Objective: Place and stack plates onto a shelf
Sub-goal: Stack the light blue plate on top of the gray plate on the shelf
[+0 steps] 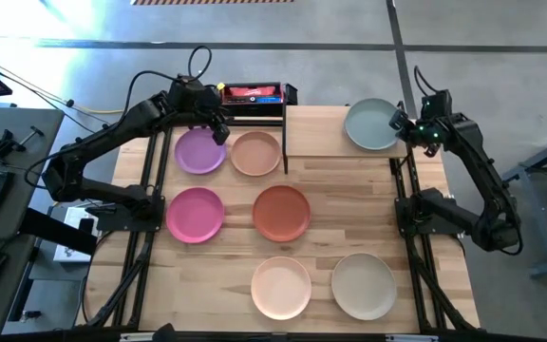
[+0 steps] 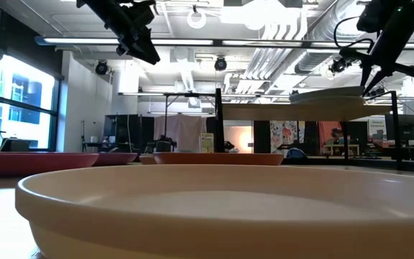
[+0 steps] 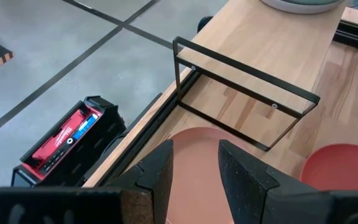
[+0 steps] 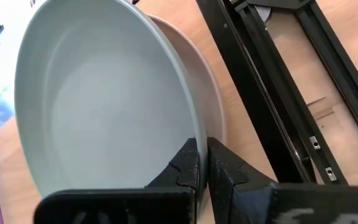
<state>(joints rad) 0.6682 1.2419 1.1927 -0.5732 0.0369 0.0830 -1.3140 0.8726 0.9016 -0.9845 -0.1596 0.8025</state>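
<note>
The shelf [image 1: 321, 133] stands at the table's far edge. On it a grey-teal plate [image 1: 370, 123] lies over a beige plate [image 4: 214, 99], of which only the rim shows. My right gripper [image 1: 402, 123] is shut on the grey plate from the shelf's right end. My left gripper [image 1: 218, 128] hangs open above the tan plate [image 3: 194, 158], touching nothing. Flat on the table are the purple [image 1: 200, 152], tan [image 1: 256, 154], pink [image 1: 195, 214], terracotta [image 1: 281, 213], peach [image 1: 281, 287] and beige [image 1: 364, 285] plates. My right gripper pinches the grey plate's rim [image 4: 188, 124] on its right-hand side, one finger inside the plate and one outside. The fingers [image 4: 182, 165] come slanting down from the table's right. The plate sits about level [image 2: 329, 93] over the beige plate; whether it rests on that plate I cannot tell.
The shelf's black metal post frame [image 3: 247, 87] stands between the tan plate and the shelf top. A red and black case [image 1: 252, 93] sits just past the table's far edge. Bare shelf wood lies left of the stacked plates. Black arm frames run along both table sides.
</note>
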